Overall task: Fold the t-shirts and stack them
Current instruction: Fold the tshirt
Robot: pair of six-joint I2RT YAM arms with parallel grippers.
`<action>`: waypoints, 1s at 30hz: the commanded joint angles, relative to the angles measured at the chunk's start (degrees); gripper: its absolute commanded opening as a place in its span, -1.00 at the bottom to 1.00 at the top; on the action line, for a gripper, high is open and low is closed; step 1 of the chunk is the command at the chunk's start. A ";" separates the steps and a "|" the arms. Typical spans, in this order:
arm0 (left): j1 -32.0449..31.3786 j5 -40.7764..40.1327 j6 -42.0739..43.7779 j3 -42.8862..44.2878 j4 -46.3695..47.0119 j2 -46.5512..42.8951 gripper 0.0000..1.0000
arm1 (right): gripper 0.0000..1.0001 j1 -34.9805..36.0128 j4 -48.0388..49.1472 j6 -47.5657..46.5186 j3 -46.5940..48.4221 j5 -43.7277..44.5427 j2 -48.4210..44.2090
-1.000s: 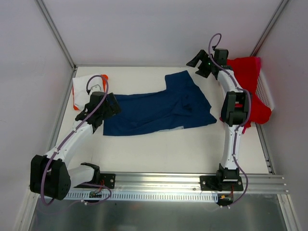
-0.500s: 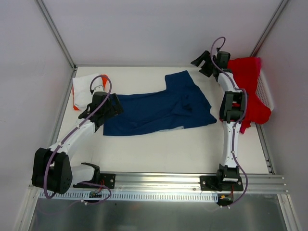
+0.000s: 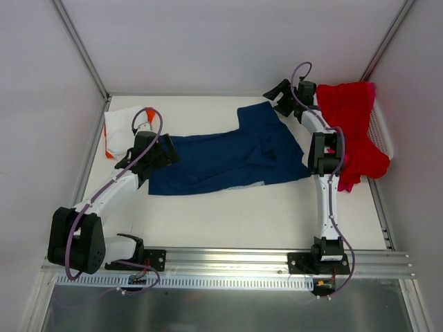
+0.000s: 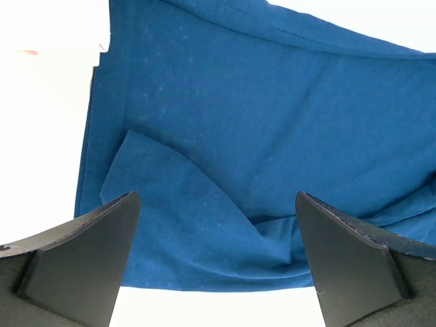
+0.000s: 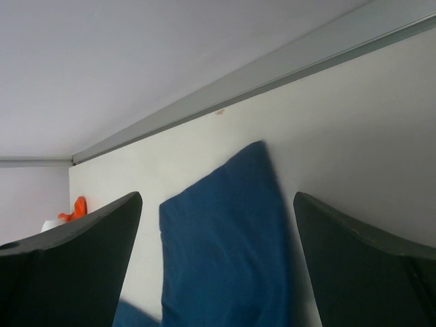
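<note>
The white-and-black left arm (image 3: 111, 190) starts from its bulky black shoulder joint at the near left corner. It slants away and to the right in one long, low reach, ending in a black wrist. The left jaws stand wide apart, pointing down. In the left wrist view its two dark wedge-shaped fingers (image 4: 82, 266) sit at the bottom corners with nothing between them.

The white-and-black right arm (image 3: 325, 207) rises from its base almost straight away to a black elbow, then bends away and leftward to the wrist at the far side. The right jaws face left, tilted down and low, spread fully. Its dark fingers (image 5: 68, 266) also hold nothing.
</note>
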 commanded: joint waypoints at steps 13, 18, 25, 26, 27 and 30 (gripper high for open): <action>0.16 0.10 0.88 -1.27 2.75 -1.87 0.98 | 0.89 7.58 -0.25 1.53 -0.16 0.03 0.23; 0.16 0.10 0.97 -1.27 2.75 -1.78 0.98 | 0.64 7.23 -0.17 -0.14 -2.18 0.47 -1.00; 0.16 0.02 0.88 -1.19 2.75 -0.91 0.98 | -0.99 6.35 -0.34 -0.23 -2.01 -0.14 -0.74; 0.16 -0.07 0.88 -1.19 2.83 -0.73 0.98 | -0.99 6.26 -0.34 -0.14 -1.92 -0.23 -0.56; 0.07 0.01 0.80 -1.10 2.75 -0.64 0.98 | -0.99 6.17 -0.34 -0.14 -2.00 -0.32 -0.56; 0.16 -0.16 0.62 -1.27 2.83 -0.29 0.98 | -0.99 5.91 -0.34 -0.23 -2.36 -0.32 -0.47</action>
